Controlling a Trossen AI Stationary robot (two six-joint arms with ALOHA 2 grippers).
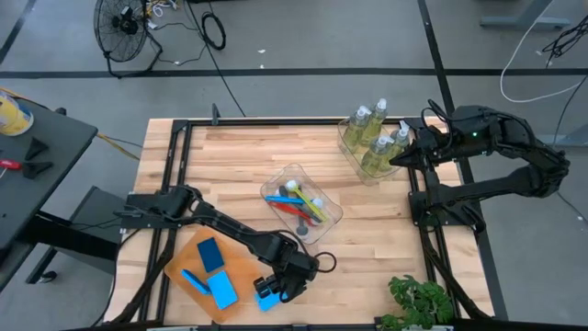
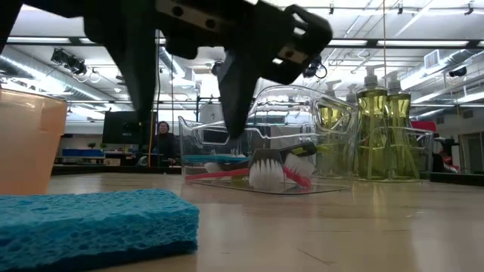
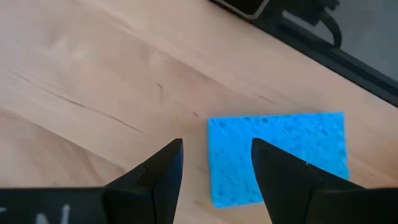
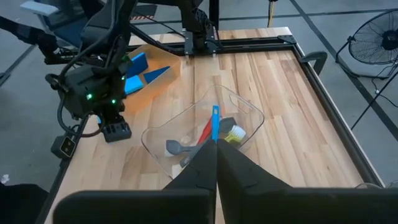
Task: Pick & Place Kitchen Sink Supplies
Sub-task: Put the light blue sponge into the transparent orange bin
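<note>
Left gripper (image 3: 214, 168) hovers open above the blue sponge (image 3: 280, 152), apparently straddling one edge; centre the fingers before closing. Right gripper (image 4: 216, 163) waits shut.

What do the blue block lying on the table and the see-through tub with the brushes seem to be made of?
The blue block looks like spongy foam: matte, finely pitted surface. The tub seems to be clear hard plastic: glossy, transparent walls showing the brushes inside.

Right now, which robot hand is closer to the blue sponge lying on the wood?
The left hand. It hangs open right above the blue sponge near the table's front edge. The right hand is shut, far off by the soap bottles at the back right.
</note>
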